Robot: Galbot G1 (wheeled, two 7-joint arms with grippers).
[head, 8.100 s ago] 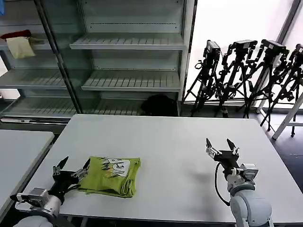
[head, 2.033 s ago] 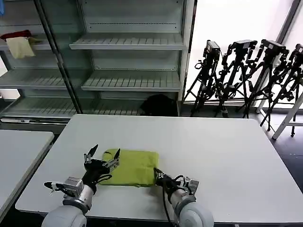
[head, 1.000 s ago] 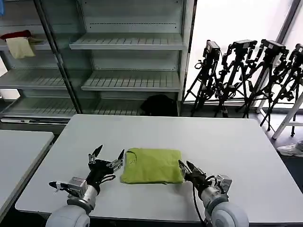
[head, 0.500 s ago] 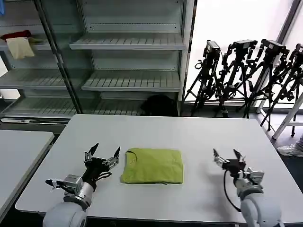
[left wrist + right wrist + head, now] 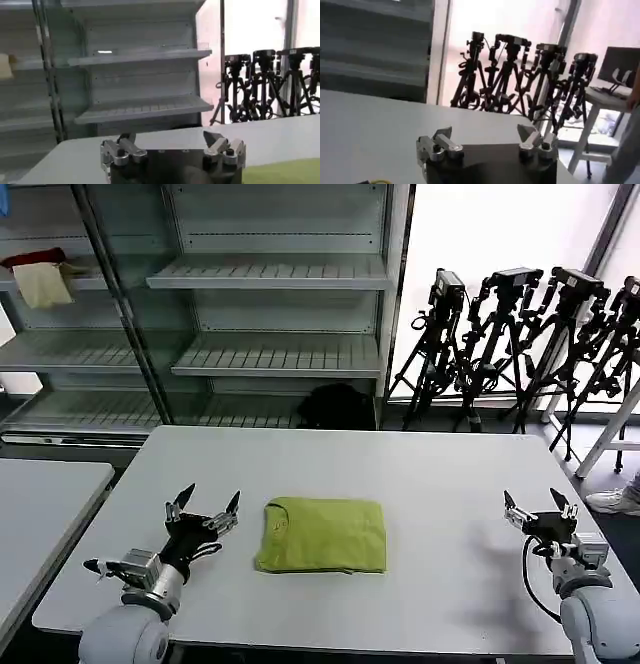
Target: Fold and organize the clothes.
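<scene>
We see the left gripper spread wide and empty, just left of the folded T-shirt at mid-table. The right gripper, also apart and empty, hovers near the table's right edge, bare tabletop between.

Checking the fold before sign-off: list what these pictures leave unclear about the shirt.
- Green T-shirt, head view: its underside and inner layers are hidden by its own top fold.
- Neck label, head view: too small to read.
- Left wrist view: the frame edge cuts the shirt to a corner.
</scene>
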